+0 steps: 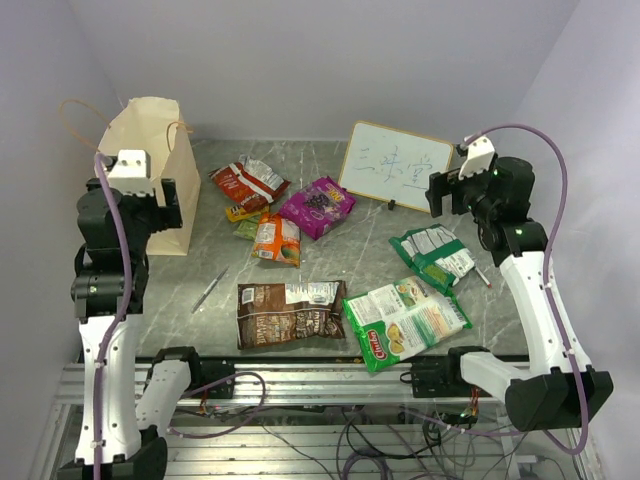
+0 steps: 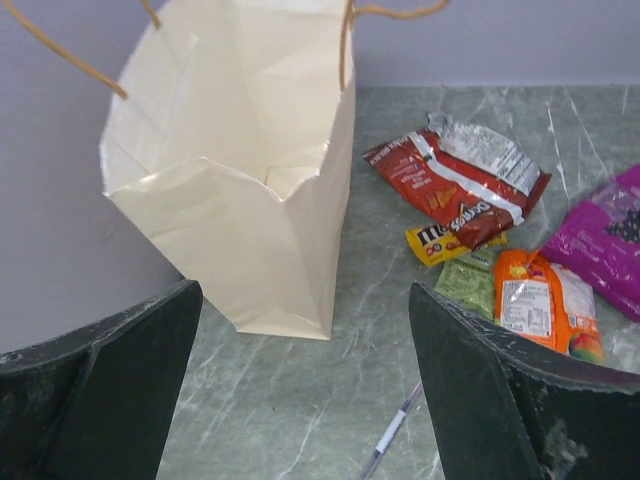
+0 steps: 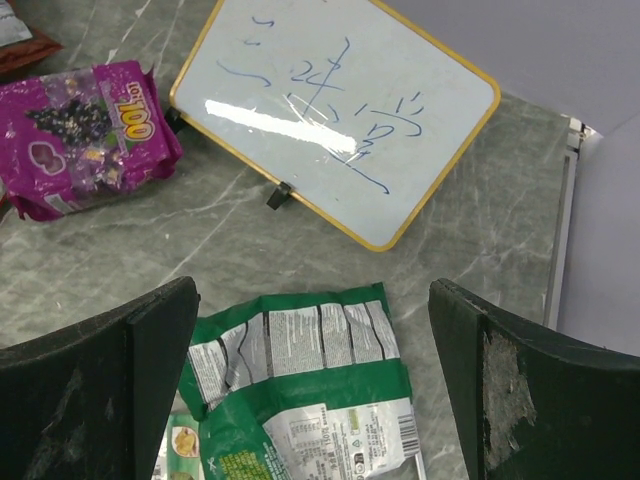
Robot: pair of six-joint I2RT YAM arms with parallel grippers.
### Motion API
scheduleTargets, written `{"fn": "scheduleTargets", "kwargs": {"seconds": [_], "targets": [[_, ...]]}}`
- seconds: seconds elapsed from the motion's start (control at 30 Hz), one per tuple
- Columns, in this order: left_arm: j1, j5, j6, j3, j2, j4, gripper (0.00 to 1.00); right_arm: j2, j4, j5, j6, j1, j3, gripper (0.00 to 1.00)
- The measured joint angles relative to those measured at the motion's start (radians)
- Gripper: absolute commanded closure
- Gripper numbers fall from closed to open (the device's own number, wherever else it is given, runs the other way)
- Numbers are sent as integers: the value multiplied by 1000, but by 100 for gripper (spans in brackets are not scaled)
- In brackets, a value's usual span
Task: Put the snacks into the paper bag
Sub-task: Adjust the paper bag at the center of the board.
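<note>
The left gripper gaped wide and empty, the paper bag just ahead; the right gripper gaped wide above a green-and-white packet.

The whiteboard bears three handwritten blue characters in a row. From the right wrist they appear roughly upright, and the first looks like 三. The purple packet carries a large yellow "100", also upright in that view. From the left wrist, the small yellow packet shows brown lettering that reads like "m&m's". The red packet has a slanted white word that is too blurred to be sure of. The fine print on the green-and-white packet, the orange packet and the brown packet cannot be read.
</note>
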Motion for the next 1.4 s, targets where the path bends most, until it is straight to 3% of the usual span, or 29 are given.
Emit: {"fn": "scheduleTargets", "kwargs": {"seconds": [0.3,0.83,1.4], "targets": [[57,74,-22,119,27,-40,4,40,8,-40,-56,45,-33,0],[92,59,-21,414,311,-170,4,5,98,-116,-54,64,-189,0],[184,9,185,809,689,-319,1,-6,96,-137,-56,121,-192,0]]}}
